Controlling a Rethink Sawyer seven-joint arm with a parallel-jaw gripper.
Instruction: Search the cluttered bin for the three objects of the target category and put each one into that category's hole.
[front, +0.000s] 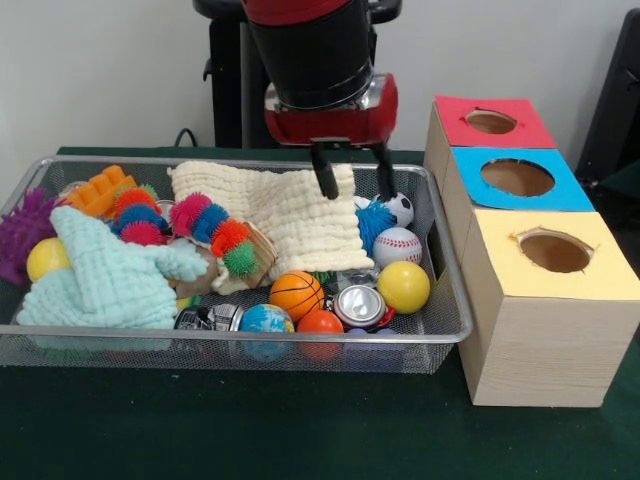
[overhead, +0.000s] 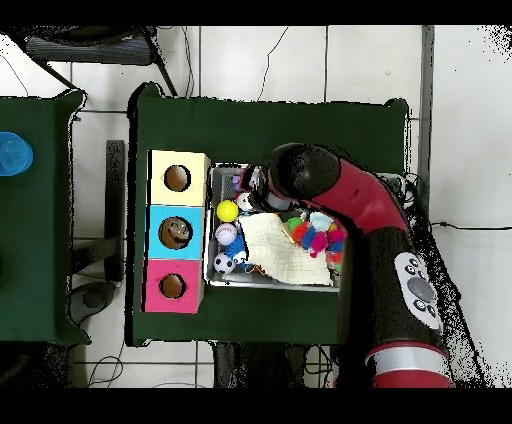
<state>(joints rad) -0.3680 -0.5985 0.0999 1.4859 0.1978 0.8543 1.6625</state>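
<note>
Bottles do not show anywhere in the bin (front: 40, 345); cloths (front: 110, 275) at left likely hide them. Gripper (front: 354, 178) hangs over the cream cloth (front: 290, 215), fingers apart and empty. Lift cloths aside gently before grasping.

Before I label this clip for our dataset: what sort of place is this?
Probably a robotics lab test station: a green-covered table holds a wire-mesh bin of toys under the open gripper, beside three wooden boxes with colored, holed tops; cables trail across the tiled floor.
</note>
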